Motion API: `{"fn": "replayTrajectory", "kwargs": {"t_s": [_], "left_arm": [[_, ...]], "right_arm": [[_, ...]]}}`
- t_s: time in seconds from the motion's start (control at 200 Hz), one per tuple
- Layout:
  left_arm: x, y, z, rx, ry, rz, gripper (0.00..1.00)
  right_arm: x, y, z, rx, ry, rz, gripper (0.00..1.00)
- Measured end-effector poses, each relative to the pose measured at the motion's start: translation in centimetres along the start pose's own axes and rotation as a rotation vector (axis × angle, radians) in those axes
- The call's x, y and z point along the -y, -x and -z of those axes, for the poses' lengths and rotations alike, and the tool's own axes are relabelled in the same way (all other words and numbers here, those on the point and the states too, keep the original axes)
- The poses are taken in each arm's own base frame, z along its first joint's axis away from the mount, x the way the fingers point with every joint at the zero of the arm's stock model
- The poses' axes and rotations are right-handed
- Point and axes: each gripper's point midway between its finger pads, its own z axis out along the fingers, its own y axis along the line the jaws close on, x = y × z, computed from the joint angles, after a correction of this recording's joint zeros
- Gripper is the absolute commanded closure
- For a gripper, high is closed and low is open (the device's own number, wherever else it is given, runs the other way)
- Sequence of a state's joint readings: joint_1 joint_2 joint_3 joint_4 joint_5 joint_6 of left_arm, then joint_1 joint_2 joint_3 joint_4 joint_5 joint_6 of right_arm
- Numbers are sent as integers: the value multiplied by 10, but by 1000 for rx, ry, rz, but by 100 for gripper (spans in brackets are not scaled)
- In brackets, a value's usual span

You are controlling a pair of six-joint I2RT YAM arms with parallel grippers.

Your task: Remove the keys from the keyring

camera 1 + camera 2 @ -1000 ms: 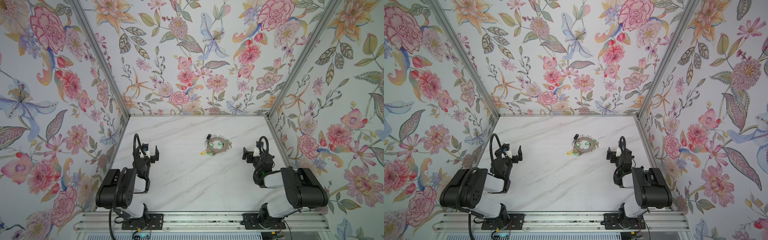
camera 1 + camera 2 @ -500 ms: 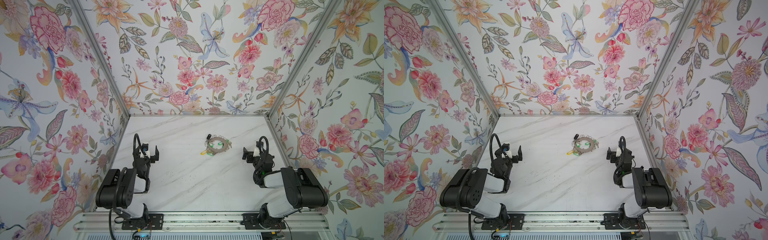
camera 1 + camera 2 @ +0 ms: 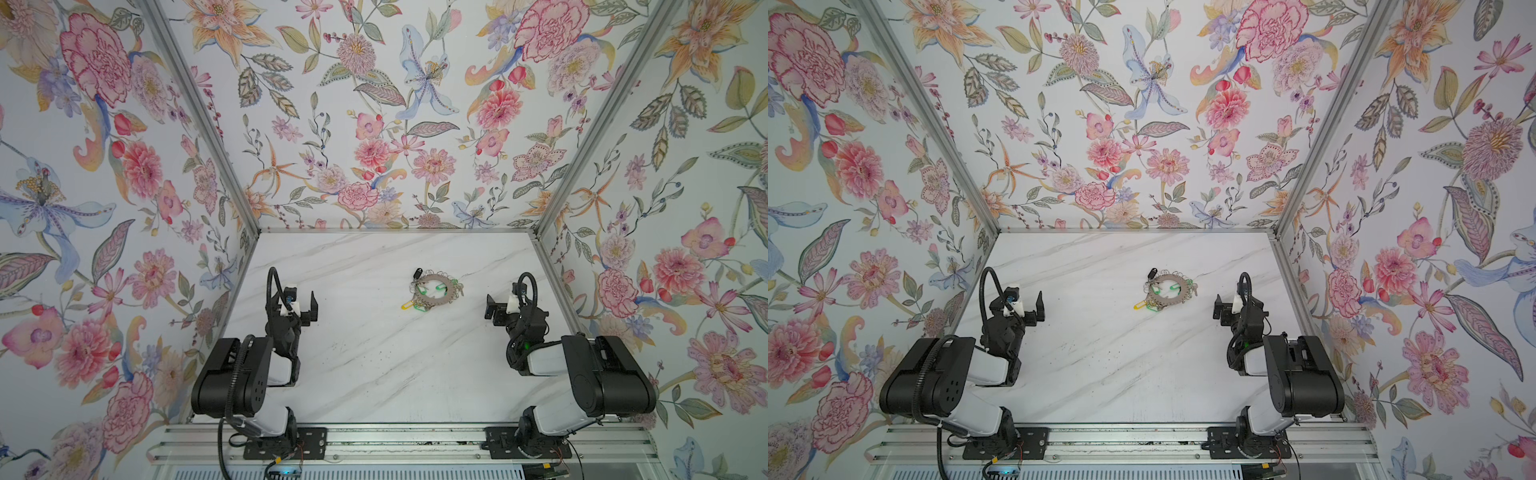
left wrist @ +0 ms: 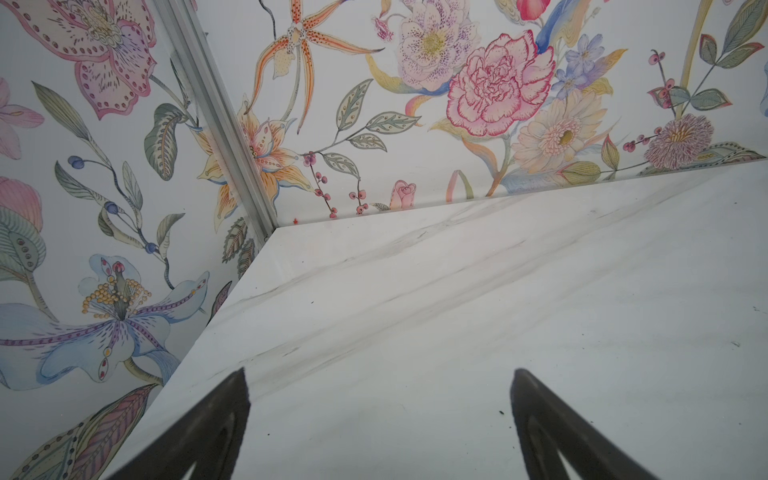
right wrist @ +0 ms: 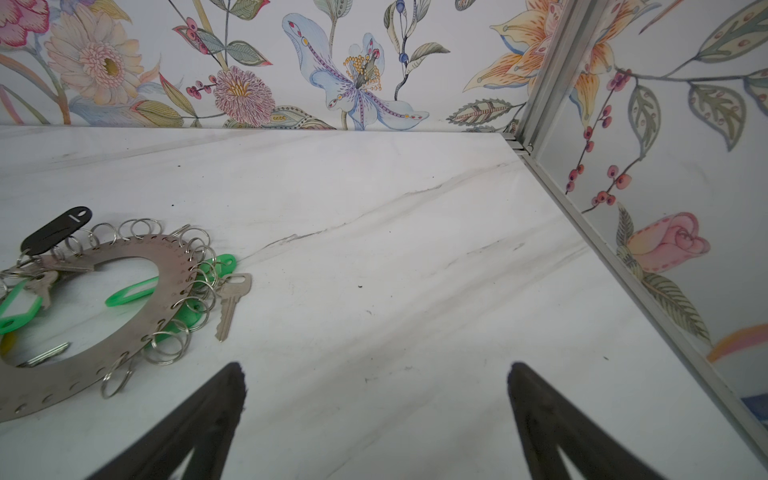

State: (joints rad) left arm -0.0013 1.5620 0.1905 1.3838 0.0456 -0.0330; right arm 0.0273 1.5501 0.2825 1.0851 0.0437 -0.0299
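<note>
The keyring, a flat grey metal ring rimmed with wire loops, lies on the white marble table right of the middle in both top views. The keys hang on it: a black tag, a yellow tag and green tags. The right wrist view shows the keyring and a bare metal key beside it. My left gripper stands open over bare table, far left of the ring. My right gripper is open, empty, a little right of the ring.
Floral walls close the table in on the left, back and right, with metal corner posts. An aluminium rail carrying both arm bases runs along the front edge. Small dark specks dot the marble.
</note>
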Motion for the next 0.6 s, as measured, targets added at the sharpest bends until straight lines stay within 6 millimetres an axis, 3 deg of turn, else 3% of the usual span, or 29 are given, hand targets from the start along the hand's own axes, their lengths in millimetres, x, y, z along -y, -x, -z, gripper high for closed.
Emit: {"fn": "replayTrajectory", "kwargs": {"t_s": [0.601], "left_arm": [[-1, 0, -1, -4, 20, -12, 1]], "right_arm": [[0, 0, 0, 0, 0, 0, 1]]}}
